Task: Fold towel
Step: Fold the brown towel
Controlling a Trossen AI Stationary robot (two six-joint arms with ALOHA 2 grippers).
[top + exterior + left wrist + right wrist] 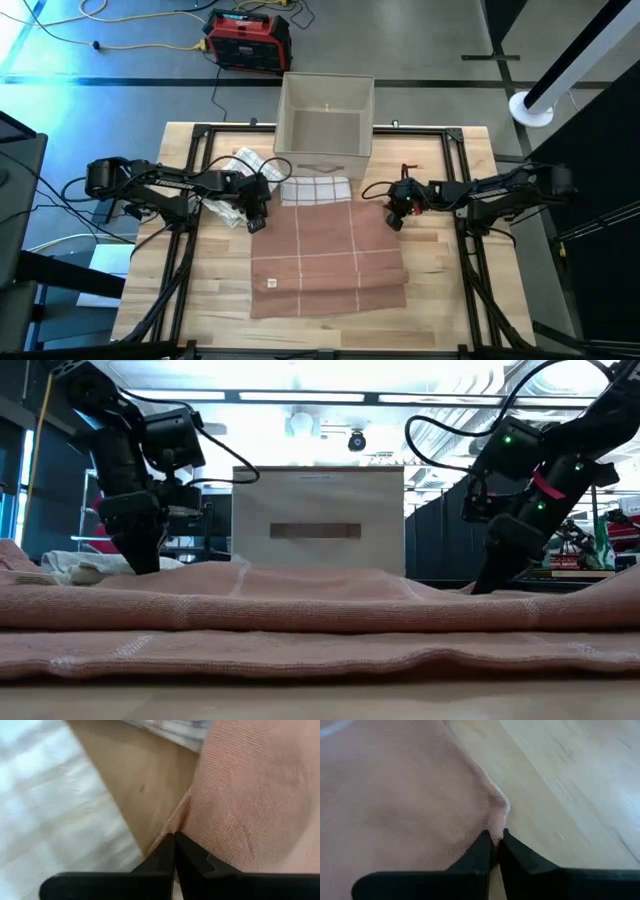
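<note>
Fingers (pixel 170 851) on your left gripper (pixel 257 222) were pinched together on the far left corner of the pink towel (pixel 325 250), and the right gripper (pixel 394 217) had its fingers (pixel 482 851) clamped the same way on the far right corner, cloth bunched to a point at each pinch. You had both arms low at the towel's back edge, one per corner, which I'd read as setting up to carry that edge toward the near side for a fold; matched grips should keep the edge straight. Towel lay mid-table on the wooden table (pixel 440 300), between the two arms, mostly flat, with pale grid lines and a small tag near the front left. Its near edge looked already doubled over, a second layer showing along the front in the low view. Just behind it sat a folded white checked cloth (pixel 315 189), and behind that a beige bin (pixel 325 120). Crumpled white cloth (pixel 240 165) lay under the left arm. Corners were only barely caught, so I'd judge slip the main risk.
</note>
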